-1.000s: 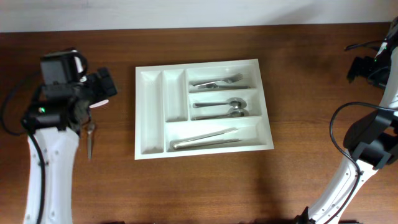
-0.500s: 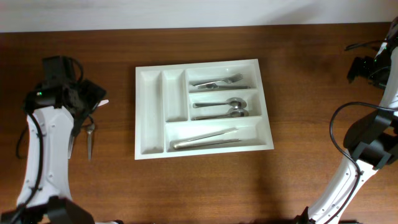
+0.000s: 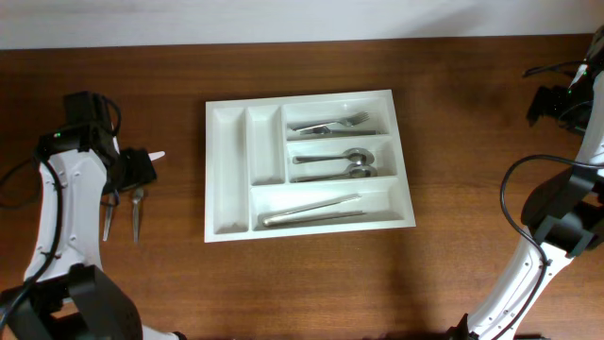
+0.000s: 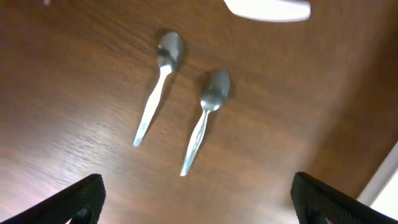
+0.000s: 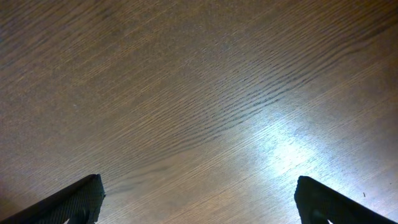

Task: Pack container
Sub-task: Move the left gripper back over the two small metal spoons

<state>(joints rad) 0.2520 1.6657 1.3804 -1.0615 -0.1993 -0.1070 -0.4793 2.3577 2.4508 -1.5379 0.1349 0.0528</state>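
Observation:
The white container (image 3: 227,170) lies at the table's middle. Its top wide compartment holds forks (image 3: 330,124), the middle one spoons (image 3: 335,164), the bottom one knives (image 3: 311,210). Both narrow compartments hold nothing. Two loose metal spoons (image 3: 138,210) (image 3: 108,215) lie on the table left of the container. My left gripper (image 3: 130,175) hangs well above them, open and empty. The left wrist view shows both spoons (image 4: 157,84) (image 4: 205,118) ahead of the open jaws (image 4: 199,202). My right gripper (image 3: 557,99) is at the far right, open and empty (image 5: 199,199) over bare wood.
A small white object (image 3: 156,155) lies on the table between my left gripper and the container. It also shows at the top of the left wrist view (image 4: 267,9). The table's back edge meets a white wall.
My left arm has swung its gripper back toward the front, to well above the two loose spoons. The right arm and the container have not moved.

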